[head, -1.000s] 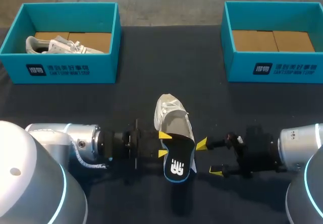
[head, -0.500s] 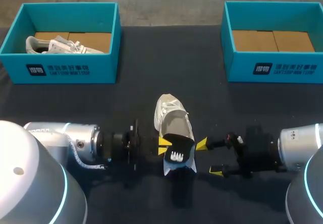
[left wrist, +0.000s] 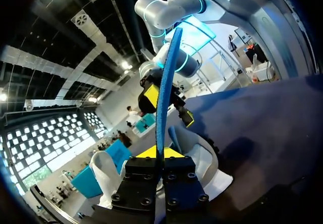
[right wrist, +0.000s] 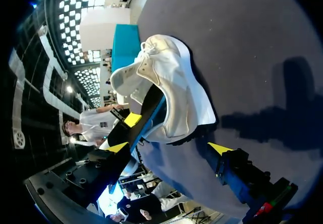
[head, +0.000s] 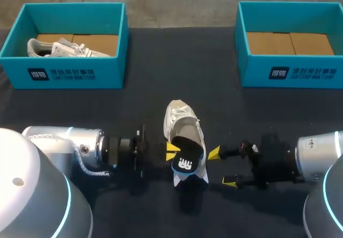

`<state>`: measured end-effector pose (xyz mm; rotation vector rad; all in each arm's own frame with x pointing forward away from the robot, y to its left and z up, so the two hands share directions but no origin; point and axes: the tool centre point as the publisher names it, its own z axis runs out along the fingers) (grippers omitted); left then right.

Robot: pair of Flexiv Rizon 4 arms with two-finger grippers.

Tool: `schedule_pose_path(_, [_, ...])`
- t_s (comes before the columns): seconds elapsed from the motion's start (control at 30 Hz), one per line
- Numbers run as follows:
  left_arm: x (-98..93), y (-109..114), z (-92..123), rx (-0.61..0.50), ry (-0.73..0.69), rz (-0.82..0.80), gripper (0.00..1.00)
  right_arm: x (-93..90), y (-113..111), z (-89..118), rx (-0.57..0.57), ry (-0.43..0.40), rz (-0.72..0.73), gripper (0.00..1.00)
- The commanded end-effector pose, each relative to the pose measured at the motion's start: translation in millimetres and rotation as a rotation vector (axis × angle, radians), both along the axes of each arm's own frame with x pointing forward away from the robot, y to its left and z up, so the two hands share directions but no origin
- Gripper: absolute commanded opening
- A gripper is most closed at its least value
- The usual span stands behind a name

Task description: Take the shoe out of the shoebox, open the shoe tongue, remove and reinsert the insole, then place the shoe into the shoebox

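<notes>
Insole pinched edge-on in the closed left pincer, front end tucked into the shoe just ahead of the fingertips, mid-way across the table. Right pincer spread wide, clasping nothing, just beside the heel. Left box and right box well apart from both pincers, along the far edge.

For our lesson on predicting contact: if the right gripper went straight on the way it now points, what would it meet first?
Probably the white shoe, at its heel end, close ahead of the open right gripper; their relative height is unclear.
</notes>
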<state>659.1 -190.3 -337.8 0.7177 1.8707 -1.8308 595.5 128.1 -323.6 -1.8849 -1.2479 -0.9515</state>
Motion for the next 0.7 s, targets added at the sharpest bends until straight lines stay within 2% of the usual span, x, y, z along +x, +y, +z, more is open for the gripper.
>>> schedule_pose_path(0.03, [3.5, -7.3, -6.1, 0.012, -0.003, 0.006, 0.00, -0.1, 2.3, 1.3, -0.008, 0.003, -0.001, 1.00])
schedule_pose_path(0.27, [12.6, -11.3, -15.0, 0.039, -0.013, 0.054, 0.00, -0.1, 2.3, 1.3, -0.008, 0.003, -0.001, 1.00])
schedule_pose_path(0.57, [10.2, -8.2, -12.5, 0.044, -0.005, 0.050, 0.00, -0.1, 2.3, 1.3, -0.008, 0.003, -0.001, 1.00])
schedule_pose_path(0.6, [9.1, -7.0, -11.1, 0.045, -0.002, 0.050, 0.05, -0.1, 2.3, 1.3, -0.008, 0.003, -0.001, 1.00])
schedule_pose_path(0.63, [8.4, -6.4, -9.9, 0.045, -0.001, 0.050, 0.20, -0.1, 2.3, 1.3, -0.008, 0.003, -0.001, 1.00])
schedule_pose_path(0.7, [7.2, -6.0, -7.2, 0.043, -0.001, 0.049, 0.32, -0.1, 2.3, 1.3, -0.008, 0.003, -0.001, 1.00])
